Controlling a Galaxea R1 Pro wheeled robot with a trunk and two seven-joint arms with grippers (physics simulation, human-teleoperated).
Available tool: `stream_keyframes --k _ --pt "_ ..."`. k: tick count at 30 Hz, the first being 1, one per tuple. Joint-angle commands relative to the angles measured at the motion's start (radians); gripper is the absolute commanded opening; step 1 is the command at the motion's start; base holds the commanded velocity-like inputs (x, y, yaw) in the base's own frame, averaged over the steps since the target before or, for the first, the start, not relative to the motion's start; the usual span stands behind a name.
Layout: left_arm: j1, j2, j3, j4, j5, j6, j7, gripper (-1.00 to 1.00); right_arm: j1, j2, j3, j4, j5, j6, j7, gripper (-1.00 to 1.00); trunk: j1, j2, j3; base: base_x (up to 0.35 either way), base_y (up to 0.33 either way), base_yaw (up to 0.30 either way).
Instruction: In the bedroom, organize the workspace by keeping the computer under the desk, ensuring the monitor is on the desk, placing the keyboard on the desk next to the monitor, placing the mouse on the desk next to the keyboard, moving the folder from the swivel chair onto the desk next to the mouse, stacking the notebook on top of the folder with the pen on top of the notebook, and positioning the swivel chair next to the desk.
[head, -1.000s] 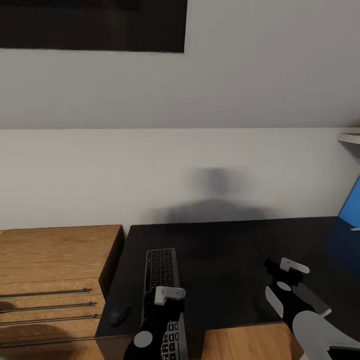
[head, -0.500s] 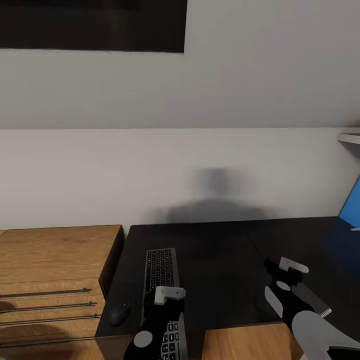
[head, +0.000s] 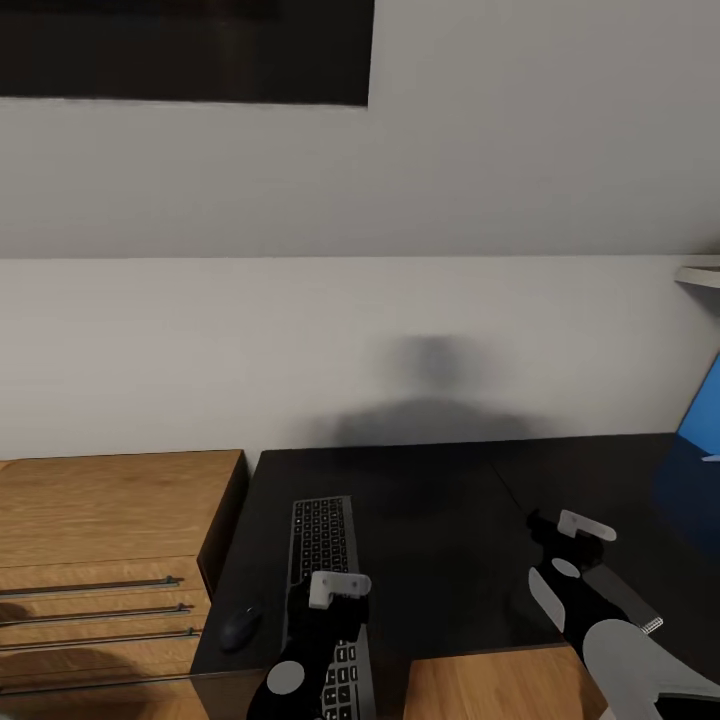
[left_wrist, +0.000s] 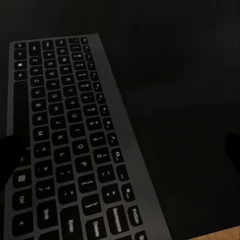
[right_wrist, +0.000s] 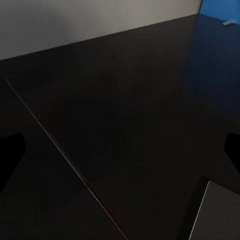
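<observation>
A: Start with the claws. What has the left gripper (head: 335, 590) got?

B: It hangs right over the near half of the keyboard (head: 322, 560). In the left wrist view the keys (left_wrist: 70, 135) run between two dark finger edges, one at each side of the picture, so the jaws stand wide apart with nothing between them. Whether a finger (left_wrist: 10, 150) touches the keys, I can't tell.

A: And the right gripper (head: 565, 530)?

B: Over bare black desktop, right of centre. Its wrist view has dark fingertips (right_wrist: 10, 150) at both side edges, well separated, so it is spread too and holds nothing. A grey flat corner, likely the notebook (right_wrist: 215, 212), lies on the desk just near of it; in the head view that is the thin grey slab (head: 622, 595) beside the arm.

A: Now the surface, biggest first.

B: The glossy black desk (head: 440, 500) takes the middle and right. To its left, touching its side, stands a light wooden dresser (head: 110, 510) with bar handles. The keyboard lies lengthwise, near to far, at the desk's left end. The mouse (head: 240, 627) sits just left of it, near the front edge.

A: The room?

B: A pale wall (head: 400, 340) behind, a dark panel (head: 185, 50) up high at the left, something blue (head: 700, 410) at the far right edge, and wood floor (head: 480, 685) at the near edge.
</observation>
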Motion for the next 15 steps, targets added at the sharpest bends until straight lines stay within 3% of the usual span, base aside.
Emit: stream_keyframes --k 1,10,15 --pt "-0.001 0.0 -0.002 -0.001 0.008 0.003 0.008 1.0 -0.001 0.0 0.0 0.0 -0.009 -0.007 0.002 1.0 0.0 -0.001 -0.001 0.0 0.0 0.0" --pt "-0.001 0.0 0.005 -0.031 0.016 0.003 0.009 1.0 -0.001 0.0 0.0 0.0 -0.007 -0.005 -0.003 1.0 0.0 -0.001 -0.001 0.0 0.0 0.0" --pt "-0.001 0.001 0.008 -0.047 0.074 0.005 0.011 1.0 -0.001 -0.001 -0.001 -0.001 -0.008 -0.005 0.0 1.0 0.0 -0.001 -0.001 0.0 0.0 0.0"
